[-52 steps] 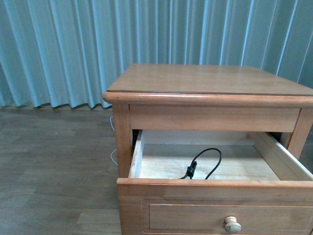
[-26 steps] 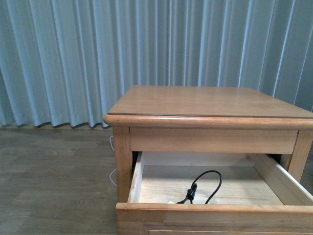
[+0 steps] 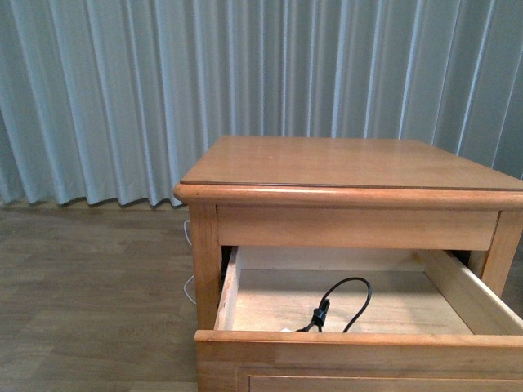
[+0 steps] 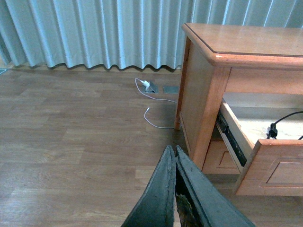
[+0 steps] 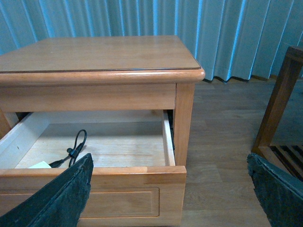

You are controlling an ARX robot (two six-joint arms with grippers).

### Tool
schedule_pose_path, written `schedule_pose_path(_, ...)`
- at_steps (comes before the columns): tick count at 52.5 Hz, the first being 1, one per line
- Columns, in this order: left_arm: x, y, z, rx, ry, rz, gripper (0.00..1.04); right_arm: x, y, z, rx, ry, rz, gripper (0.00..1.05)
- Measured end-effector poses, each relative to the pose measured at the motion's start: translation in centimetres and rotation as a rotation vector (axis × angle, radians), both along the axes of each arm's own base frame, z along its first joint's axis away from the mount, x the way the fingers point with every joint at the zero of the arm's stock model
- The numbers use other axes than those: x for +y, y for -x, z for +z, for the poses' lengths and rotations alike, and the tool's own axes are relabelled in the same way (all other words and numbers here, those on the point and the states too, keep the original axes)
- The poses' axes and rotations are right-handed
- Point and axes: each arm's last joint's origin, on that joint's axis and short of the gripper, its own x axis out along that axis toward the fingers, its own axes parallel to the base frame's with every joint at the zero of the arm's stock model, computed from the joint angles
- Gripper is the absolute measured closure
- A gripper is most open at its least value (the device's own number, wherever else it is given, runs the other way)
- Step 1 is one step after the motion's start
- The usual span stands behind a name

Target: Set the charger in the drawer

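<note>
Charger (image 5: 40,165) was already sitting in the drawer (image 5: 94,173), toward the front of the pale wood floor. The right wrist view showed a corner of the small white block, with its thin black cable curling up into a loop behind it. From the front view only the glossy cable loop (image 3: 344,300) and a sliver of white behind the drawer's (image 3: 359,338) front edge could be seen.

The drawer was pulled well out of the nightstand (image 3: 343,163), which was smooth honey-brown wood with a rounded lip around a flat, slightly shiny top. The drawer's inside boards were lighter and looked raw and matte, and its front had a recessed panel. Behind it all hung a pleated pale blue-grey curtain (image 3: 163,82) over a grey-brown plank floor (image 3: 90,286). In the left wrist view a thin white cord (image 4: 152,118) trailed from a floor socket (image 4: 150,86) beside the nightstand.

Left gripper (image 4: 173,150) had its dark, rough-looking fingers pressed together with nothing in them, low over the floor and off to the side of the drawer (image 4: 274,163). Right gripper (image 5: 169,161) was spread wide and empty, out in front of the drawer.

Compared with a second earlier, the front view had tipped up. The round knob and most of the drawer front had dropped out of frame and more curtain showed. The cable hadn't budged.
</note>
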Motion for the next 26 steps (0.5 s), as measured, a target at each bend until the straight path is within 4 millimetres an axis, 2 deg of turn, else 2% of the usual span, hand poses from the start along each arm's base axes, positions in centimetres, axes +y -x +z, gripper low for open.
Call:
schedule_pose_path(8,0.0,0.0,-0.3,0.0,0.0,-0.001,1.01,0.0,0.0,0.0,0.0,0.0,0.0,0.08)
schedule_pose_path(12,0.0,0.0,-1.1,-0.004,0.0,-0.001,1.01,0.0,0.0,0.0,0.0,0.0,0.0,0.08)
schedule_pose_path(26,0.0,0.1,-1.1,-0.008,0.0,0.0,1.01,0.0,0.0,0.0,0.0,0.0,0.0,0.08)
